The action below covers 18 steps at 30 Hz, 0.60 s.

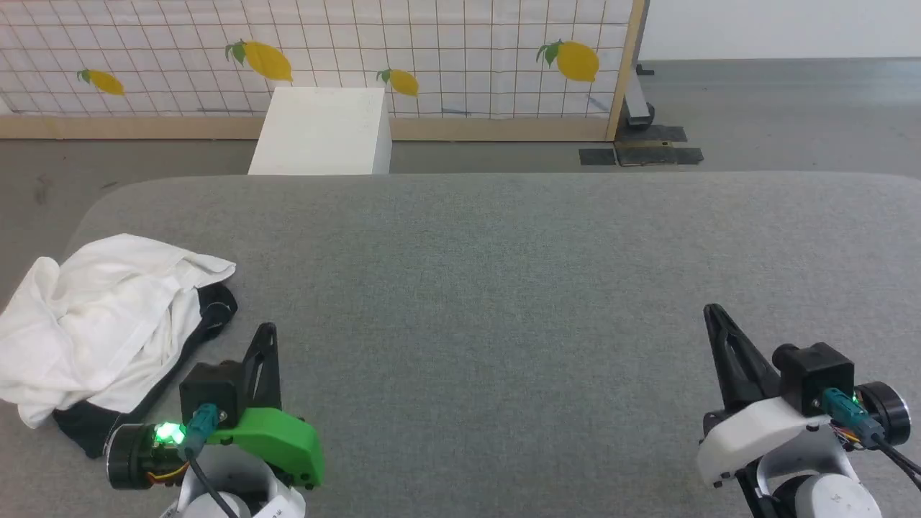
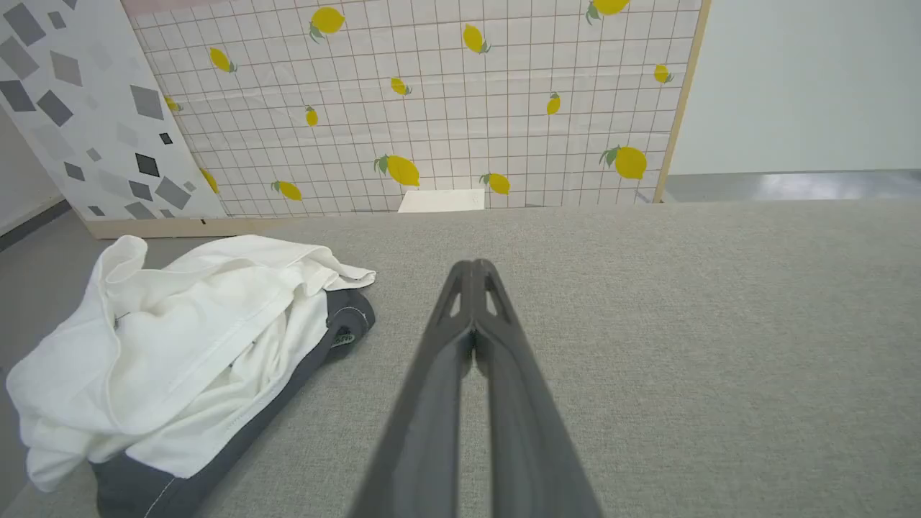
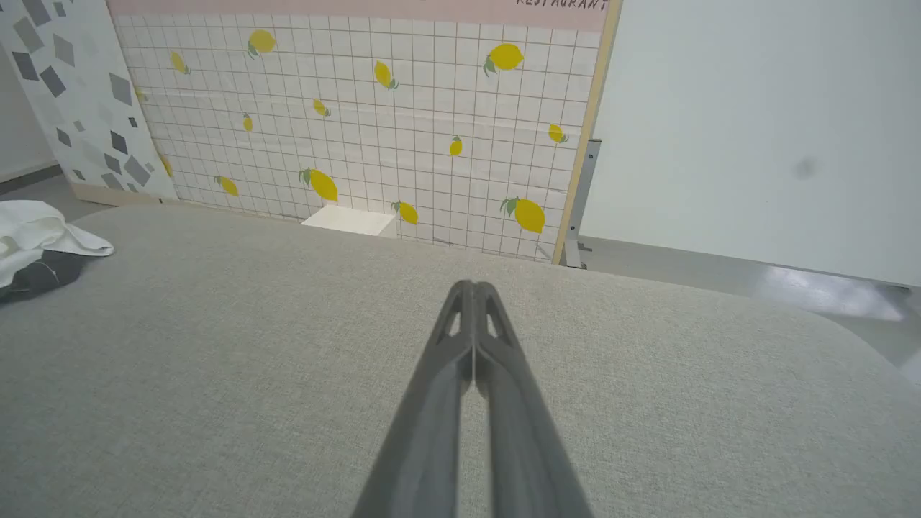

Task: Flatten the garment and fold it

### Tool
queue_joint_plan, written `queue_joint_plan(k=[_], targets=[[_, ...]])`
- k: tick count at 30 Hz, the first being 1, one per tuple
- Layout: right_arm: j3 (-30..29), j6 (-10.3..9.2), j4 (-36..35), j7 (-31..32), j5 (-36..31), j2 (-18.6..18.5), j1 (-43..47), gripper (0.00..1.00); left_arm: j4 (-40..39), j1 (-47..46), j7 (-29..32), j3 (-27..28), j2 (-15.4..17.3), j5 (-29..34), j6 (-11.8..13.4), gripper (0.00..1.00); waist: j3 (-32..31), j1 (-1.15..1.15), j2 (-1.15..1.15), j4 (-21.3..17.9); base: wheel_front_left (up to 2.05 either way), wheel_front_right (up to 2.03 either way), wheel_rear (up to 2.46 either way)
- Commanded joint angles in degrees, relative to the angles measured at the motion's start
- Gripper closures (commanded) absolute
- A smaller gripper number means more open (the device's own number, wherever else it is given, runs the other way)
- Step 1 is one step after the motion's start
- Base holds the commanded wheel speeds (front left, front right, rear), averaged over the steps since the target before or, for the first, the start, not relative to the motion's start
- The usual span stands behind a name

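The left gripper (image 1: 267, 332) is shut tight. Its two long dark fingers press together into one thin point, and they hold nothing. It sits over the near left part of the grey table (image 1: 504, 273). The right gripper (image 1: 714, 311) is shut tight too, with nothing between its fingers. It sits over the near right part of the table. The fingers look hard and smooth, with little holes near the tips.

The table top is wide and flat, with round corners. It is covered in a rough grey cloth, like a sofa.

The garment (image 1: 93, 324) lies in a soft, crumpled heap on the left side of the table, just beside the left gripper but not touching it. Most of the heap is white and full of folds. Black parts peek out under it, toward the middle and the near edge of the table.

Past the far edge of the table stands a plain white box (image 1: 320, 129). Behind it is a tiled wall panel (image 1: 460, 72) with yellow lemons on it.
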Motion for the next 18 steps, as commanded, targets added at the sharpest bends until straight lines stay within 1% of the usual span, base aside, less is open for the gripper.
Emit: queue_joint_plan(k=[1,18], targets=[[0.1,-0.1,-0.3,0.0,-0.4,0.2,0.9,1.0,-0.1,0.8,0.1,0.2,-0.2,0.7,0.4,1.0,0.0,0.0,0.45,0.0,0.0,0.0,0.0],[0.1,-0.1,-0.3,0.0,-0.4,0.2,0.9,1.0,-0.1,0.8,0.1,0.2,-0.2,0.7,0.4,1.0,0.0,0.0,0.45,0.0,0.0,0.0,0.0]])
